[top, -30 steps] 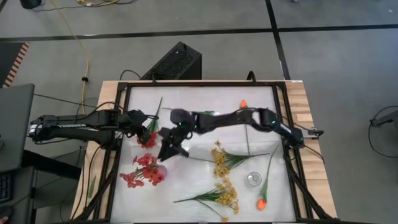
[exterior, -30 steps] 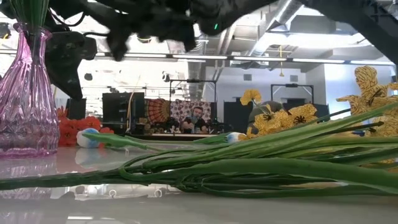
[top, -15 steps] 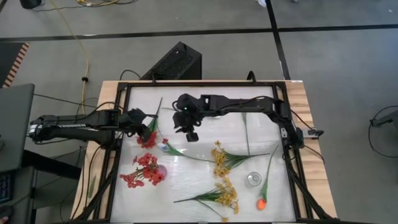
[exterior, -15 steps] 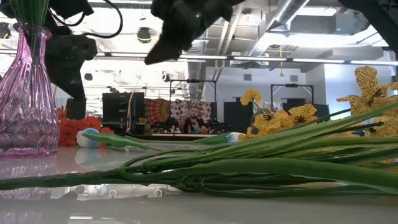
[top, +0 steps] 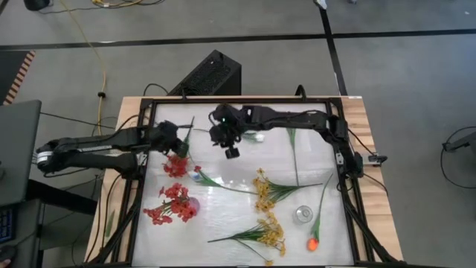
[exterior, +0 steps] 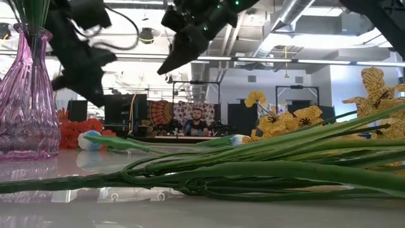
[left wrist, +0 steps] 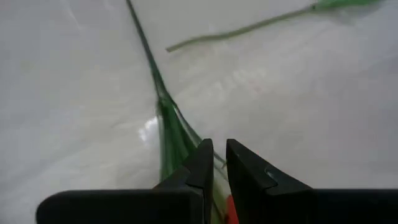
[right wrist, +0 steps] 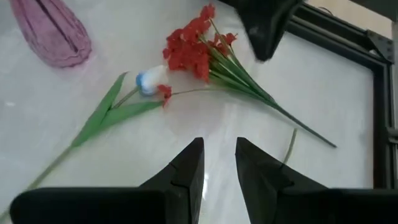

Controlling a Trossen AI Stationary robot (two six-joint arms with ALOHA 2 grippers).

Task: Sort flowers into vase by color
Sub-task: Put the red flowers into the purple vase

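Observation:
A red flower [top: 176, 165] lies flat on the white table, its green stem [left wrist: 163, 118] running toward the far edge. A white-budded flower [top: 196, 176] lies next to it [right wrist: 149, 79]. The pink vase [top: 191, 204] stands upright near the left edge with red blossoms around it. My left gripper [top: 180, 145] hangs shut just above the red flower's stem [left wrist: 219, 155]. My right gripper [top: 232, 153] hovers open over bare table right of the red flower, with nothing between its fingers [right wrist: 219, 149].
Two yellow sprays [top: 262, 190] [top: 271, 234] lie mid-table and toward the near edge. An orange tulip [top: 313, 243] lies at the near right, beside a small clear glass vase [top: 303, 214]. A second orange tulip [top: 294, 152] lies at the far right. A black frame [top: 141, 149] rims the table.
My right gripper has drawn back from over the white-budded flower toward the far edge and has come down a little, leaving that flower lying where it was. My left gripper has shifted sideways and tipped above the red flower, which has stayed on the table.

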